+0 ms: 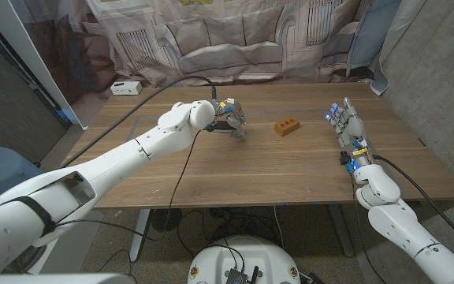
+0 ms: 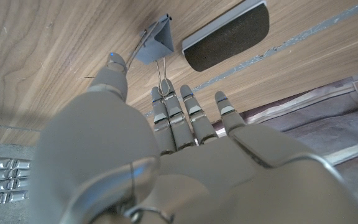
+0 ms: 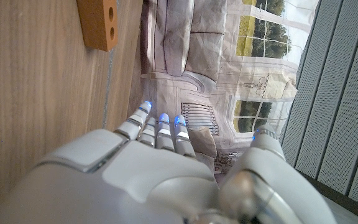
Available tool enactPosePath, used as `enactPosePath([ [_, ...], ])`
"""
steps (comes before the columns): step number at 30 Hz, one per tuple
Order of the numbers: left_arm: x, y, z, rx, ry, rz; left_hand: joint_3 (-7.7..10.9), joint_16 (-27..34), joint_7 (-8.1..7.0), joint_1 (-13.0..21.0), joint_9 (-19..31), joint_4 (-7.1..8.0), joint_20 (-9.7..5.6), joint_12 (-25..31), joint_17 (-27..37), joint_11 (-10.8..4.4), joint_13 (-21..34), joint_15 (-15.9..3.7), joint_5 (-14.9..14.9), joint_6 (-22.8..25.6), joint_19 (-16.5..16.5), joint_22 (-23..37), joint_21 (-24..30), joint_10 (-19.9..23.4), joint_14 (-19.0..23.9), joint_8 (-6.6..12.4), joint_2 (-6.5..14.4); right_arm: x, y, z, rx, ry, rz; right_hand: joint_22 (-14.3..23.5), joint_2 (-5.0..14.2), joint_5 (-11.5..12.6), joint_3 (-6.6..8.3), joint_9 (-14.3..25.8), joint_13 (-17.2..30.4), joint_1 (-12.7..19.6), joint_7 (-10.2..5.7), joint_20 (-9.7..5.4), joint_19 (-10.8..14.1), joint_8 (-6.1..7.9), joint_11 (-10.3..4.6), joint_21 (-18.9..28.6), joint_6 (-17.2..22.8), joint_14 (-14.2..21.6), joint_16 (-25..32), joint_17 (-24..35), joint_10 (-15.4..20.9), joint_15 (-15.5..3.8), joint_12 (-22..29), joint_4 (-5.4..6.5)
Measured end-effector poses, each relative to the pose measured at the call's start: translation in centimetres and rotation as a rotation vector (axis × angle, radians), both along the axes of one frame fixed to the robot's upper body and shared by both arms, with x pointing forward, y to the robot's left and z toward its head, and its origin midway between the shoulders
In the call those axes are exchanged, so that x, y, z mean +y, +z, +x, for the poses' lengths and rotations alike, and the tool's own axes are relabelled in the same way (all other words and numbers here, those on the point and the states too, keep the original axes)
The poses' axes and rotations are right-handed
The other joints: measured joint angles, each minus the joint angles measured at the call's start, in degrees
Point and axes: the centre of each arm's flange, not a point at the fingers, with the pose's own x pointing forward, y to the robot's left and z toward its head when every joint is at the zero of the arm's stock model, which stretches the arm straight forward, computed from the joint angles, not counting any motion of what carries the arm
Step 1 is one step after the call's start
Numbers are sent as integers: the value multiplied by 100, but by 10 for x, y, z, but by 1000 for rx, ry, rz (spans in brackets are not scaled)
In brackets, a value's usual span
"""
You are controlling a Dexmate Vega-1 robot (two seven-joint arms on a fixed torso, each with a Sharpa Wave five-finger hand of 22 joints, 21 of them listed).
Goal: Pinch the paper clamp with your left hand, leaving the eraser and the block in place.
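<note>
In the head view, two white arms are seen entering from the bottom corners of the frame over one wooden table (image 1: 211,173). At lower right, the right hand (image 1: 348,126) is held beside the table's right edge, fingers extended and apart, with nothing in it; in the right wrist view the same hand (image 3: 160,180) is shown with straight fingers and empty, standing on its edge with the palm upright.

Further up, just left of the frame's centre, the left hand (image 1: 228,118) is brought down over the tabletop. One paper clamp (image 2: 157,42) is seen in the left wrist view: a small grey folded clip with wire handles, held above the wood at the fingertips (image 2: 160,102). One wire handle reaches back to the fingers, and the thumb tip lies close beside the clamp's body. The clamp is pinched; the fingers are only narrowly parted. In the head view the clamp is hidden under the hand.

One eraser (image 2: 227,36), dark with a light border, is seen just beside the clamp in the left wrist view, apart from the fingers.

One orange-brown block (image 1: 287,127) with round holes lies right of centre in the head view, between the two hands, touched by neither.

At the upper left, one small white box (image 1: 125,87) rests near the table's far edge.
</note>
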Motion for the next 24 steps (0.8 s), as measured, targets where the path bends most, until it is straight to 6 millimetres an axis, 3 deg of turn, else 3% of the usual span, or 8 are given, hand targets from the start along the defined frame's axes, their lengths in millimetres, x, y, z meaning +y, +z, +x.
enactPosePath([
  [5, -3, -5, 2, 8, -8, 4, 0, 0, -5, -29, 0, 0, -30, 0, 0, -29, 0, 30, 0, -56, -31, 0, 0, -31, -30, 0, -29, -1, 0, -1, 1, -1, -1, 0, 0, 0, 0, 0, 0, 0, 0, 0, 0, 0, 0, 0, 0, 0, 0, 0, 0, 0, 0, 0],
  [24, -11, -15, 10, 33, -28, 21, -46, 0, -12, -134, -18, 0, -32, -65, 0, 97, -76, 163, 0, -396, -91, 0, 0, -499, -246, 0, 17, -1, 0, -2, 8, -5, -5, 0, 0, 0, 0, 0, 0, -1, -31, 0, 0, 0, 0, 0, 32, 22, 0, 0, 0, -21, 0, 0],
])
